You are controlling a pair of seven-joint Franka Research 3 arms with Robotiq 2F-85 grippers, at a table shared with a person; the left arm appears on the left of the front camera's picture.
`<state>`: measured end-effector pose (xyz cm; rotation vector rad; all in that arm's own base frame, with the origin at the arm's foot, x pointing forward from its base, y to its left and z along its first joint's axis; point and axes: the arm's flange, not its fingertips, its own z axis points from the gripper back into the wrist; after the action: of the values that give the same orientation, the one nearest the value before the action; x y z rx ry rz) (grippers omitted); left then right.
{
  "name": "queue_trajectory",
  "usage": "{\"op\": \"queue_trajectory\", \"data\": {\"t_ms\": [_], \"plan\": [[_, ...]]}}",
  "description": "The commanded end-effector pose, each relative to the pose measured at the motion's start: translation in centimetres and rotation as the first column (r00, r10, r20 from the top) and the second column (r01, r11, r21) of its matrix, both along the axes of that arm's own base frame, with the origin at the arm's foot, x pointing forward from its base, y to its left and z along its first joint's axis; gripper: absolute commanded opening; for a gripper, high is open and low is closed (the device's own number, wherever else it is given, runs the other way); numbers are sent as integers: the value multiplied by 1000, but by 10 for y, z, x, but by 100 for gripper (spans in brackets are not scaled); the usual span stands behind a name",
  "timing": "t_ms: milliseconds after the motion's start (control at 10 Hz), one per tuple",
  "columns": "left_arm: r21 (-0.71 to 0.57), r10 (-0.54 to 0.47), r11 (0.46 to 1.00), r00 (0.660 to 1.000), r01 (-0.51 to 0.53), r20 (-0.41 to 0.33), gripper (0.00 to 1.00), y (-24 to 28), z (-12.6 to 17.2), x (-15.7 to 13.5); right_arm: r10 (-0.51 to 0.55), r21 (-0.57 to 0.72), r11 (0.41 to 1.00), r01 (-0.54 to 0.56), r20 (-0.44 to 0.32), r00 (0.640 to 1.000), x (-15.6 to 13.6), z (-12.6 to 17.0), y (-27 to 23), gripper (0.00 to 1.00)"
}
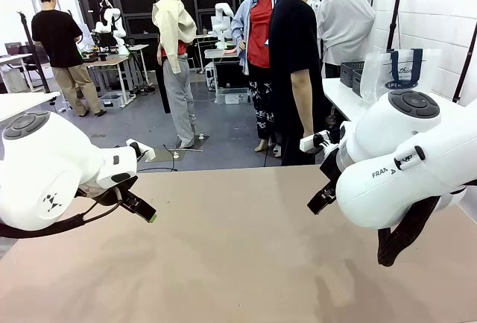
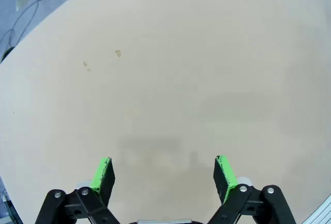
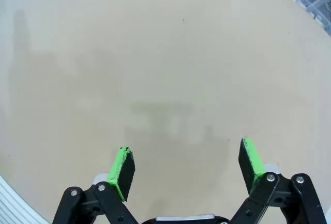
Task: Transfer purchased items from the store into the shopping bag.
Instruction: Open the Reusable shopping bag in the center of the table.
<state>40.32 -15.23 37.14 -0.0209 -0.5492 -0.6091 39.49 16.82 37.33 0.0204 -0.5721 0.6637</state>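
Two pairs of green-padded fingers stand spread and empty: left fingers (image 2: pixel 102 172) and right fingers (image 3: pixel 123 167) hover over the bare beige counter (image 2: pixel 170 69). The translucent whitish plastic shopping bag (image 1: pixel 400 69) with navy handles and the dark grey lattice basket (image 1: pixel 350 73) sit on a white side table (image 1: pixel 346 103), side by side. Transfer looks unstarted; next, both must come within reach.

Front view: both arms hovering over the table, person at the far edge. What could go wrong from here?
1. The person stands close beside the right arm; a swing toward the far edge might hit them.
2. The shopping bag and dark basket sit on a side table behind that arm, probably out of easy reach, and the arm partly hides the bag from the front camera.
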Motion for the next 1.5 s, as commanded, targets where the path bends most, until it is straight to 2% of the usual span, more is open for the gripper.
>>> {"op": "queue_trajectory", "data": {"t_ms": [0, 1400], "plan": [[-1, 2, 1000, 1000, -2, 0, 100, 1, 0, 0, 0, 0, 1000, 0, 0, 1000, 0, 0, 0, 100], [-1, 2, 1000, 1000, -2, 0, 100, 1, 0, 0, 0, 0, 1000, 0, 0, 1000, 0, 0, 0, 100]]}}
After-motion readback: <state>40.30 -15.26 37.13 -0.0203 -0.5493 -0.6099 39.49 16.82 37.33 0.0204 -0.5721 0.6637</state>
